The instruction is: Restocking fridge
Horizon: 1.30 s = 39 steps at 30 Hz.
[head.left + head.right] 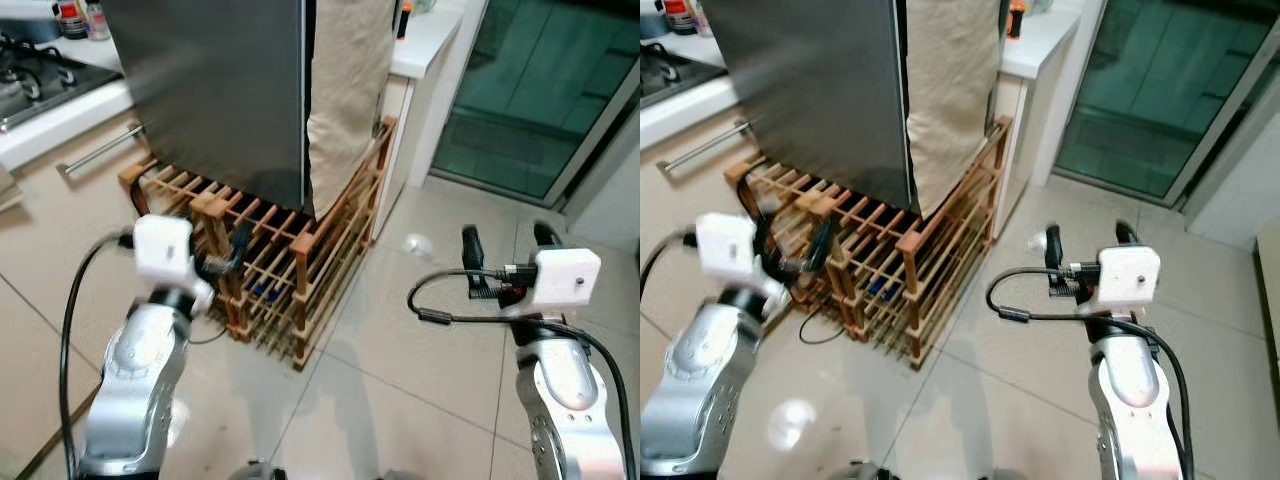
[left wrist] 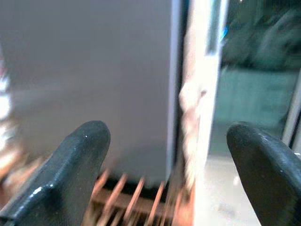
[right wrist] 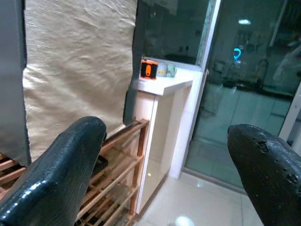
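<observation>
Head view: both arms [image 1: 140,360] raised forward

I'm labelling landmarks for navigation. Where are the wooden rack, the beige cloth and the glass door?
wooden rack [image 1: 305,245]: left eye view, front corner post.
beige cloth [image 1: 948,90]: right eye view, middle of the hanging sheet.
glass door [image 1: 530,85]: left eye view, centre of the pane.

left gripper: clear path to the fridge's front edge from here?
Probably yes. The left gripper, fingers open, is raised facing the grey fridge, with nothing held. The low wooden rack under the fridge stands beneath the gripper, so the approach should stay above its slats.
</observation>
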Available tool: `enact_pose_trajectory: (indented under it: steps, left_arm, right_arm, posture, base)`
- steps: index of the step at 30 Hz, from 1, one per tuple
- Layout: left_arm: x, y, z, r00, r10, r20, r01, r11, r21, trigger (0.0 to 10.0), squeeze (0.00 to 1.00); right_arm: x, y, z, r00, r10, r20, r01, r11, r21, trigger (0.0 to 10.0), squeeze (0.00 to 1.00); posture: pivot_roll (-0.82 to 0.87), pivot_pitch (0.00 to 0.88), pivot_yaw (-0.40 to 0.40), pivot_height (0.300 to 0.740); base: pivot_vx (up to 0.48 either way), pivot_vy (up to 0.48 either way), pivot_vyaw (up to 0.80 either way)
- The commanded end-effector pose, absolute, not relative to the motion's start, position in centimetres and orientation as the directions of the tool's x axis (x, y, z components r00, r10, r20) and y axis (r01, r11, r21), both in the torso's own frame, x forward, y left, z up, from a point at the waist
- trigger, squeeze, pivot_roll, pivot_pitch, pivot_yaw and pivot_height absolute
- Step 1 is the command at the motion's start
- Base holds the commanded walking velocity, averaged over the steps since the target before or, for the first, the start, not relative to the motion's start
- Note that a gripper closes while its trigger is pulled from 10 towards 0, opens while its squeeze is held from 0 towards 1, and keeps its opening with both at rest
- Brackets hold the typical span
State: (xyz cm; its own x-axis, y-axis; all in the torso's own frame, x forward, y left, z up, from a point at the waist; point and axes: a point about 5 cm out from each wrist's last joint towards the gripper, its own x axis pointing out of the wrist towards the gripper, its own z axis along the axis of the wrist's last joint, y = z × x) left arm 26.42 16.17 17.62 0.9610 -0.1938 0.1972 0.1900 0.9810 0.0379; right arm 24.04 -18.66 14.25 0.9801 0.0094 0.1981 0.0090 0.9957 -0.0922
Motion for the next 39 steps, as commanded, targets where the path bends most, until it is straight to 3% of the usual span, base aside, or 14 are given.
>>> enact_pose_trajectory:
  steps: [1, 20, 37, 39]
  left_arm:
    - [26.6, 16.1, 17.1, 0.969, -0.185, 0.161, 0.185, 0.983, 0.019, 10.0, 0.0]
    - [27.6, 14.8, 17.7, 0.957, -0.233, 0.173, 0.237, 0.972, -0.003, 10.0, 0.0]
    - [29.4, 14.5, 19.7, 0.941, -0.252, 0.226, 0.263, 0.964, -0.023, 10.0, 0.0]
    - [31.0, 14.6, 19.8, 0.952, -0.264, 0.153, 0.26, 0.965, 0.042, 10.0, 0.0]
  right_arm:
    - [24.0, -19.1, 14.2, 0.982, -0.025, 0.185, 0.042, 0.995, -0.086, 10.0, 0.0]
    - [25.3, -18.7, 14.4, 0.983, -0.002, 0.183, 0.019, 0.996, -0.093, 10.0, 0.0]
    - [26.8, -18.2, 14.7, 0.98, 0.021, 0.197, 0.001, 0.994, -0.108, 10.0, 0.0]
    - [27.0, -18.2, 14.8, 0.98, 0.024, 0.197, -0.003, 0.994, -0.105, 10.0, 0.0]
  posture:
    - [-0.14, 0.0, 0.022, 0.716]
    - [-0.14, 0.0, 0.021, 0.716]
    - [-0.14, 0.0, 0.025, 0.716]
    - [-0.14, 0.0, 0.017, 0.716]
  base:
    - [0.472, 0.0, 0.0]
    - [0.48, 0.0, 0.0]
    - [0.0, 0.0, -0.08]
    - [0.0, 0.0, 0.0]
